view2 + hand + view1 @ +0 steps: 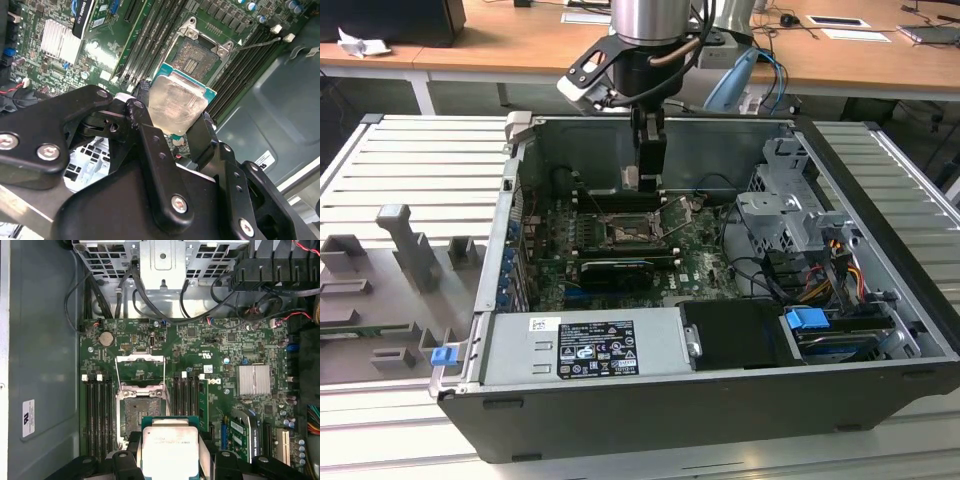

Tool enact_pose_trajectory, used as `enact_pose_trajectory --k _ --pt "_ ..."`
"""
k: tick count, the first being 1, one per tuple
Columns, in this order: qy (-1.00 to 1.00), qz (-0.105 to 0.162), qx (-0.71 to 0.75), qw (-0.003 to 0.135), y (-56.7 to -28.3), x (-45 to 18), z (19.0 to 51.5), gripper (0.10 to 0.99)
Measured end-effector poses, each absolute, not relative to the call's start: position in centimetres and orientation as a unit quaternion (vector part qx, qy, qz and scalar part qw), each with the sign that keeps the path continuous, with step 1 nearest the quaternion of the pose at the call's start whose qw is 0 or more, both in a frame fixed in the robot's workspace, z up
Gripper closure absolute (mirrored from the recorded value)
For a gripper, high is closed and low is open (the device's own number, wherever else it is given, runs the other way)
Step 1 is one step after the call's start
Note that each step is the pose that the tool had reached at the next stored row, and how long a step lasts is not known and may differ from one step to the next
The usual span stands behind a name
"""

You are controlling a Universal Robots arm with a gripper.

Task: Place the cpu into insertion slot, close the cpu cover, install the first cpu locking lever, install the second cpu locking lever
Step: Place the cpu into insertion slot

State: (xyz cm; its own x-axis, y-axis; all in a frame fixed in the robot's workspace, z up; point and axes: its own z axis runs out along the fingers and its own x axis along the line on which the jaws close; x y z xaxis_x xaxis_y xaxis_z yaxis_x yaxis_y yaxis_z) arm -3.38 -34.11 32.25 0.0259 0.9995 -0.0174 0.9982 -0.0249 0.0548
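In the exterior view, the black two-fingered end effector (649,180) hangs inside the open black-and-grey computer case (720,430), which lies on the slatted grey metal table (420,160), above the green motherboard (705,255) and near the small square black insertion slot framed in silver (632,232). In the second wrist view, its black fingers (145,125) are clamped on opposite edges of the small flat square silver-beige cpu (175,102), close to the uncovered slot. In the first wrist view, the thin square silver cpu cover (140,365) stands swung open on the side of the slot away from the cpu.
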Motion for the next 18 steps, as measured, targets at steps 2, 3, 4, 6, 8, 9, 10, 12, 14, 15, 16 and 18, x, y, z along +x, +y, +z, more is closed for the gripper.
enact_pose_trajectory --k 2,3,4,6,8,9,10,12,14,15,16,18 --pt "0.696 0.013 0.717 0.026 -34.1 -3.4 32.2 0.545" --pt "0.695 0.013 0.718 0.026 -34.1 -3.4 32.2 0.545" --pt "0.694 0.013 0.719 0.026 -34.1 -3.4 32.2 0.545" --pt "0.694 0.013 0.719 0.026 -34.1 -3.4 31.8 0.545" --pt "0.714 0.014 0.700 0.025 -34.0 -3.4 31.4 0.545" --pt "0.722 0.014 0.691 0.025 -34.0 -3.4 31.2 0.545" --pt "0.728 0.014 0.685 0.025 -34.0 -3.4 30.9 0.545" --pt "0.730 0.014 0.683 0.025 -34.0 -3.4 30.5 0.545" --pt "0.731 0.014 0.682 0.025 -34.0 -3.4 30.0 0.545" --pt "0.731 0.014 0.682 0.025 -34.0 -3.4 29.9 0.545" --pt "0.731 0.014 0.682 0.025 -34.0 -3.4 29.8 0.545" --pt "0.731 0.014 0.682 0.025 -34.0 -3.4 29.6 0.545"
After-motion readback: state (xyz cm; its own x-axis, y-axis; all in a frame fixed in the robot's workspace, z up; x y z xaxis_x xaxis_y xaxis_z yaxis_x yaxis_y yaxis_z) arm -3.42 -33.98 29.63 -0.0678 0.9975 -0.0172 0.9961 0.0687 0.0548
